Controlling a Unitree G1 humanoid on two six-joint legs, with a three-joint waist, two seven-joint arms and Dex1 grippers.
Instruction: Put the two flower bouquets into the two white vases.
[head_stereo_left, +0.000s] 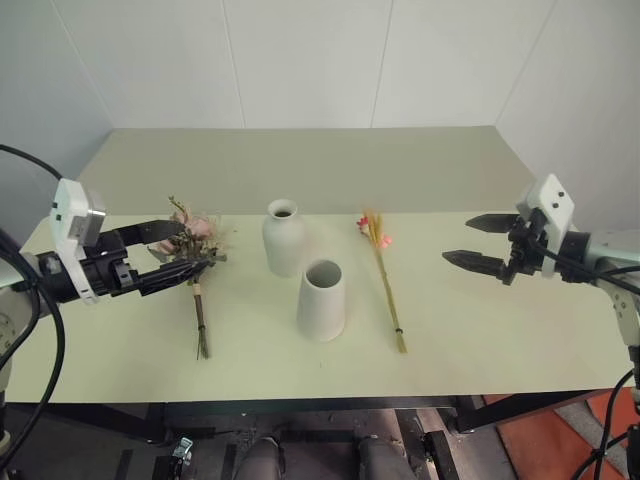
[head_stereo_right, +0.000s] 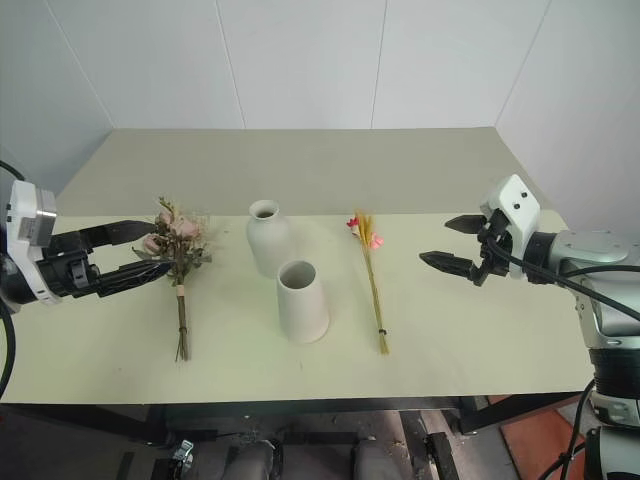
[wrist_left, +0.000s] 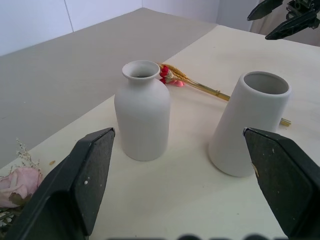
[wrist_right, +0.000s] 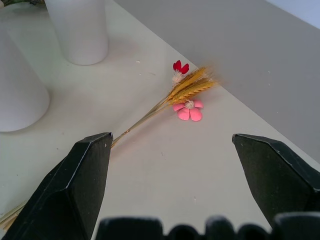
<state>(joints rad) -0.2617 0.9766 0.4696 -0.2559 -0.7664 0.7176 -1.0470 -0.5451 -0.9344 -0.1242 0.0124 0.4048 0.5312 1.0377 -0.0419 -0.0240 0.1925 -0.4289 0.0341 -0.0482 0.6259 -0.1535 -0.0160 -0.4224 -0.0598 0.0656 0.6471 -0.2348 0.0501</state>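
2 vases upright near the middle of the table (head_stereo_left: 450, 180): bottle vase (head_stereo_left: 284, 238) farther back, cone vase (head_stereo_left: 322, 299) just in front and slightly to the right, close together but apart in the left wrist view. 2 bouquets flat on the tabletop, 1 on each side of the vases. Rose bunch (head_stereo_left: 193, 262) to the left of the bottle vase, blooms toward the far side, stems toward the near edge. Grass bunch (head_stereo_left: 384, 278) to the right of the cone vase, red and pink blossoms at the far end, stalks running toward the near edge. Neither bunch in a vase yet. Left gripper (head_stereo_left: 170, 255) raised at the table's left side, 2 fingers spread wide, tips overlapping the rose blooms in the head views; cannot tell whether touching. Nothing held between the fingers. Right gripper (head_stereo_left: 472, 242) at the table's right side, well apart from the grass bunch, fingers spread wide, holding nothing, pointed toward the blossoms and stalks. Both vases empty at the mouths.
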